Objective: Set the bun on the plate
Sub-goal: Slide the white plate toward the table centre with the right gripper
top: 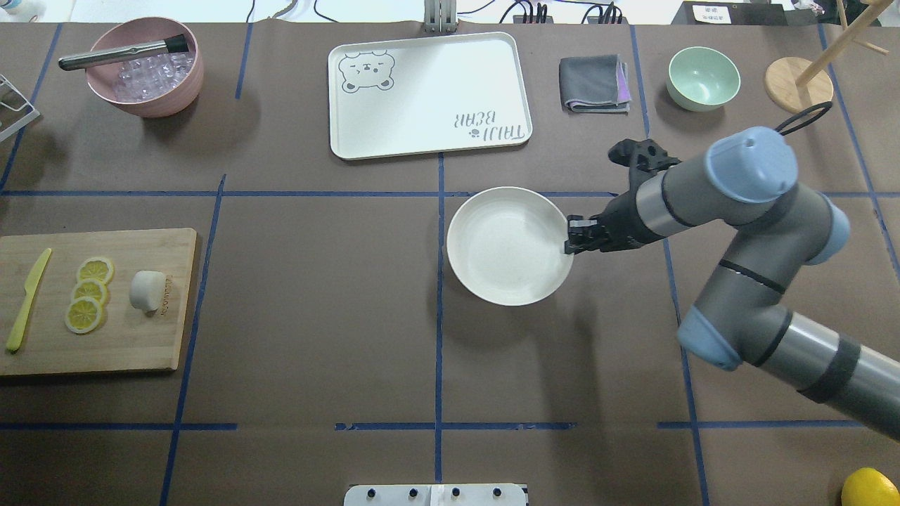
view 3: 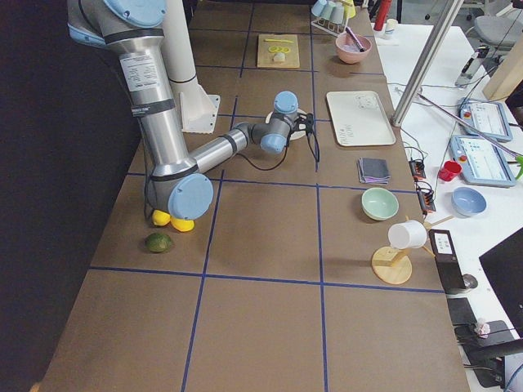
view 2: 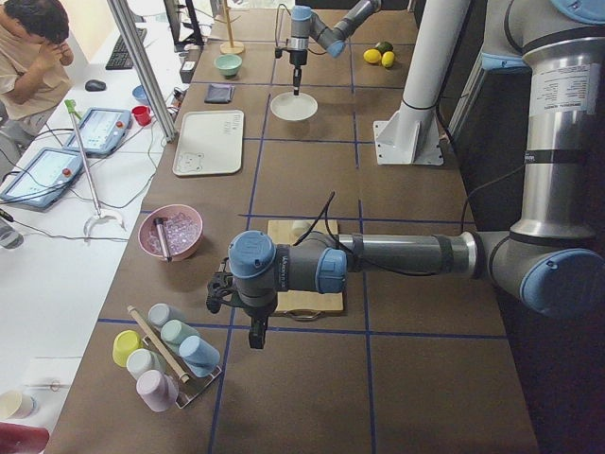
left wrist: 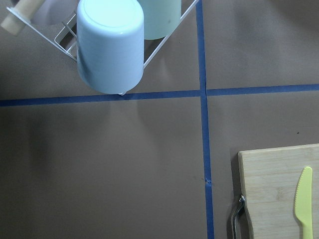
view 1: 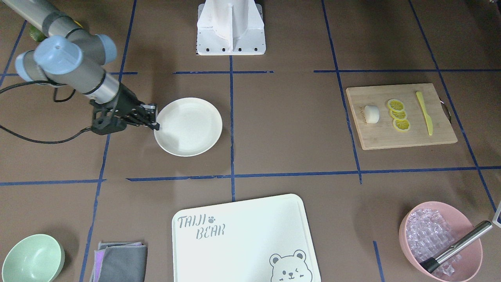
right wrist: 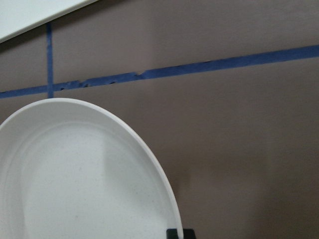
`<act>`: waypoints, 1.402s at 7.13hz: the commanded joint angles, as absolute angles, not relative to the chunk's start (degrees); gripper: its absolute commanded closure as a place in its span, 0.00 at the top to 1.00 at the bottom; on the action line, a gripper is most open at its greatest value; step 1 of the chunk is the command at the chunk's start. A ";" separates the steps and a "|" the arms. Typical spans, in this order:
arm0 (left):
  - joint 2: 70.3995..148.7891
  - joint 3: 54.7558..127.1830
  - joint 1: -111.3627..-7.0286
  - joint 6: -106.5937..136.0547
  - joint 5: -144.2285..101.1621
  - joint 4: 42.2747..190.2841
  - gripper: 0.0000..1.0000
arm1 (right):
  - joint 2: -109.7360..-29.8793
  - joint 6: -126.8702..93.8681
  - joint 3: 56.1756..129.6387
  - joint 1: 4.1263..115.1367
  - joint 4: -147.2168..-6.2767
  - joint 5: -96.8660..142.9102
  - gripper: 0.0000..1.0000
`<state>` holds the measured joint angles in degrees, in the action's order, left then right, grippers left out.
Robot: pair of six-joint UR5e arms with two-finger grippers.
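Note:
The small white bun (view 1: 372,114) (top: 146,290) lies on a bamboo cutting board (top: 140,344) at the table's left end, next to the lemon slices (top: 88,292). The cream-white plate (view 1: 203,141) (top: 492,288) is held up off the table by my right gripper near the table's middle and holds nothing. My right gripper (view 1: 155,117) (top: 570,237) points down at the plate's rim. In the right wrist view a dark fingertip (right wrist: 179,233) sits right on the rim (right wrist: 149,149), so the gripper looks shut on it. My left gripper (view 2: 254,336) hovers off the board's outer corner; whether it is open or shut I cannot tell.
A yellow knife (top: 27,299) lies on the board. A bear-print tray (top: 429,133), grey cloth (top: 594,83), mint-green bowl (top: 703,77) and pink bowl of ice (top: 144,67) line the far side. Cups in a rack (left wrist: 109,45) stand beyond the board. A person (view 2: 33,57) sits nearby.

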<state>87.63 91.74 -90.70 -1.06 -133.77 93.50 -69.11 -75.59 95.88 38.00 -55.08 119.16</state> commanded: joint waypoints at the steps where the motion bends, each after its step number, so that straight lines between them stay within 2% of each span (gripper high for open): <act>1: 87.63 91.58 -90.62 -1.05 -133.77 93.43 1.00 | -63.29 -79.96 95.36 30.52 -60.47 111.21 0.00; 3: 87.63 91.49 -90.53 -1.05 -133.77 93.43 1.00 | -62.84 -80.51 95.01 27.26 -61.60 107.07 0.00; 4: 87.63 91.49 -90.53 -1.05 -133.77 93.43 1.00 | -62.49 -80.51 94.92 27.07 -63.35 107.05 0.06; 5: 87.63 91.49 -90.53 -1.05 -133.77 93.43 1.00 | -62.14 -80.51 94.92 27.07 -65.11 106.96 0.71; 6: 87.63 91.49 -90.53 -1.05 -133.77 93.51 1.00 | -61.88 -80.33 95.36 27.07 -66.69 104.96 0.98; 8: 87.63 91.76 -90.44 -1.05 -133.77 93.52 1.00 | -61.08 -78.76 99.11 30.73 -75.61 105.99 0.99; 10: 87.63 93.07 -89.05 -1.05 -133.59 93.34 1.00 | -61.87 -62.39 103.17 40.90 -86.10 112.90 0.99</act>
